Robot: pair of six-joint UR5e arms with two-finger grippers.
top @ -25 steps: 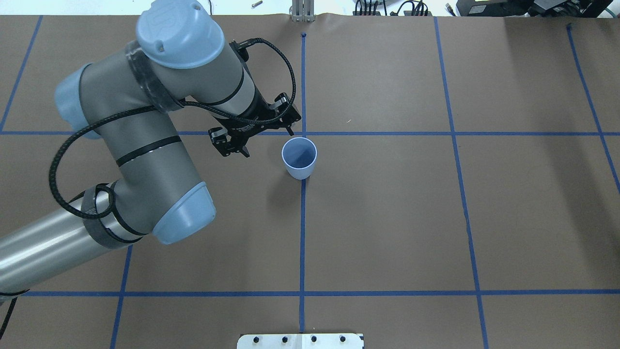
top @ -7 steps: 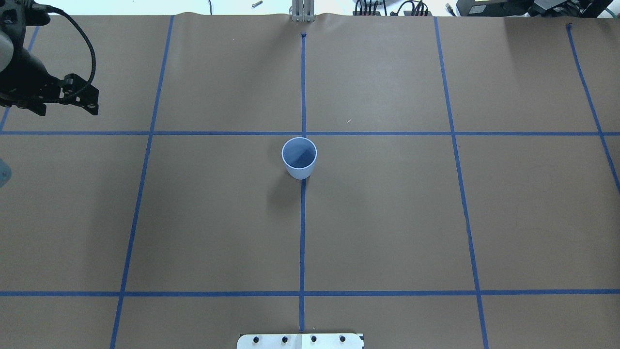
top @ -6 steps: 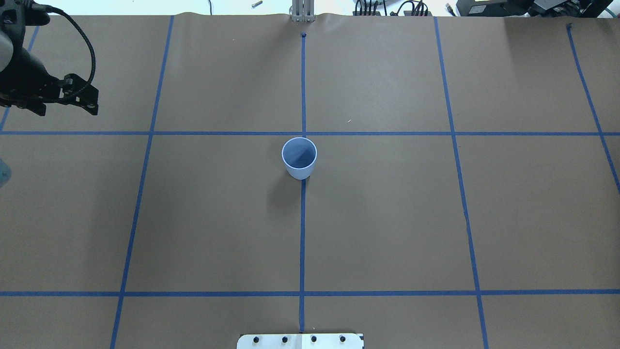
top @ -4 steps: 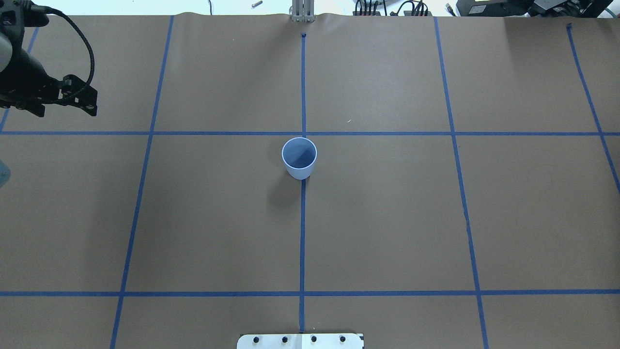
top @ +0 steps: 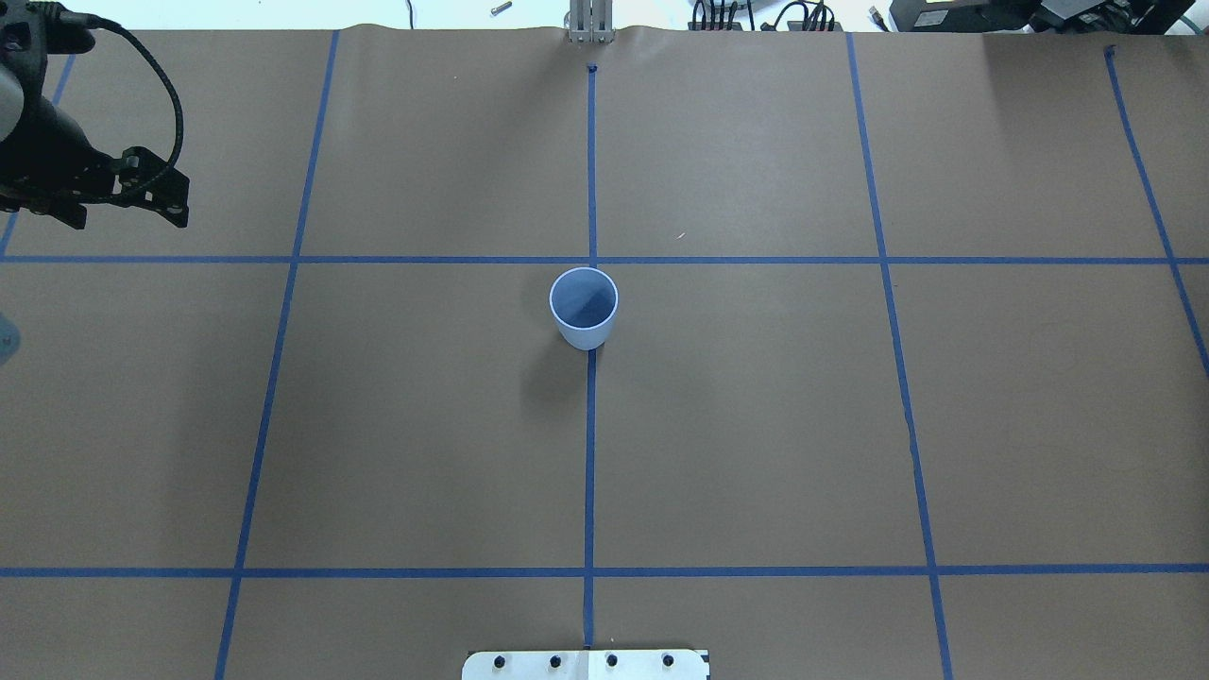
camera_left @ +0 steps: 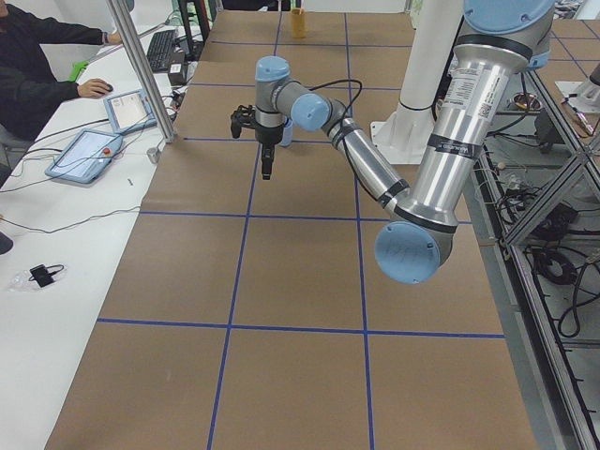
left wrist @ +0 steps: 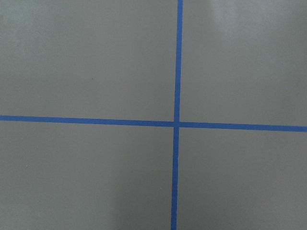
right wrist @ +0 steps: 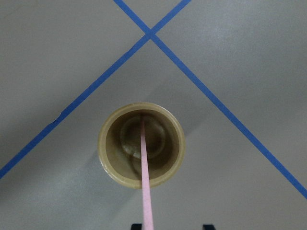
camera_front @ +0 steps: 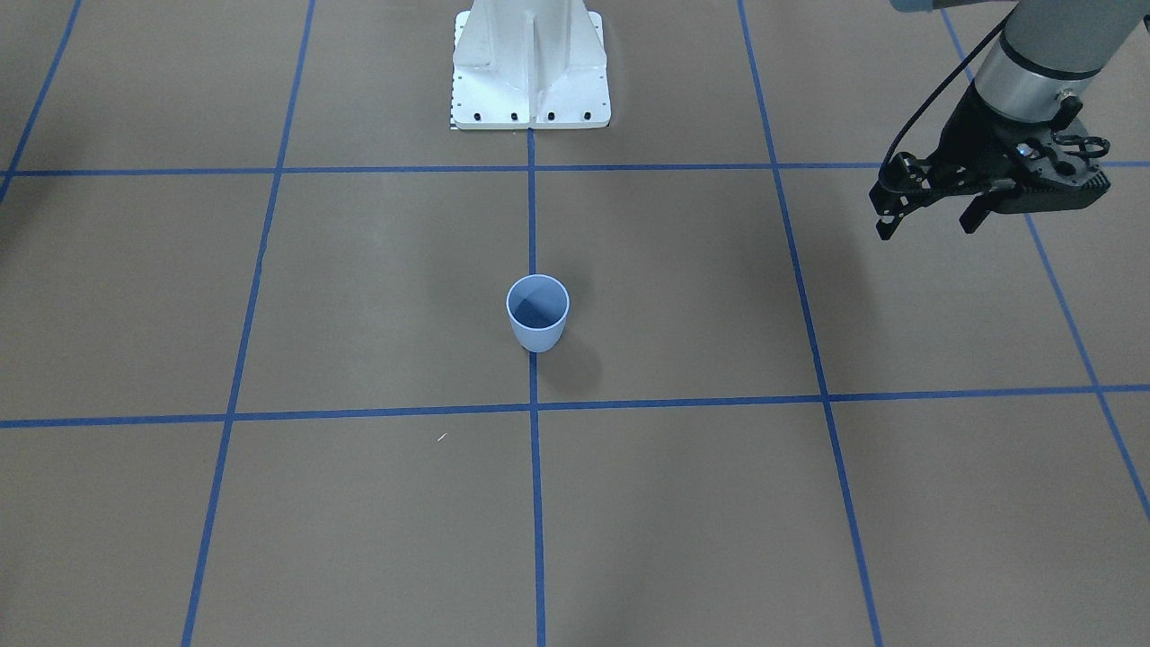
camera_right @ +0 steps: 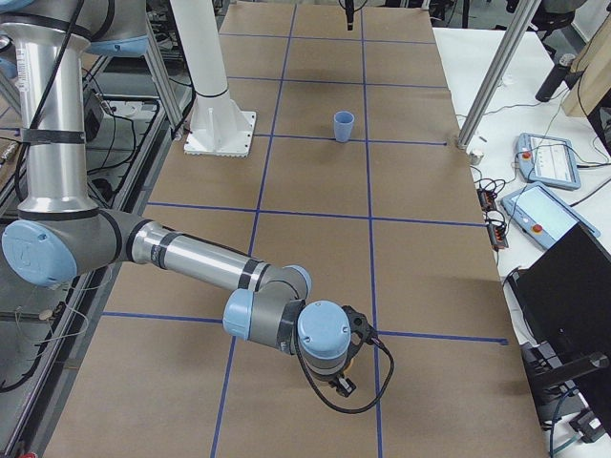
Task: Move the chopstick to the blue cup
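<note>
1. We see the chopstick (right wrist: 145, 167) standing in a tan cup (right wrist: 142, 143) at the right end of the bench (top: 756, 425); its upper end rises between the fingers of the right hand (right wrist: 171, 226); those fingers look apart, not clamped on it.
2. The left hand (camera_front: 925, 220) hangs spread and empty at the opposite end; the right is plainly nearer.
3. The blue cup (top: 584, 307) stands upright mid-bench, well apart from the stick; we judge that closing on the near-upright stick comes next.

Bench (top: 756, 425) is carrying: one blue cup (top: 584, 307); one tan cup (right wrist: 142, 145), sitting directly below the right claw (right wrist: 171, 226); one chopstick (right wrist: 146, 177), standing in the tan cup. Two claws are showing, counting the left claw (camera_front: 927, 225), hanging apart from both cups.
</note>
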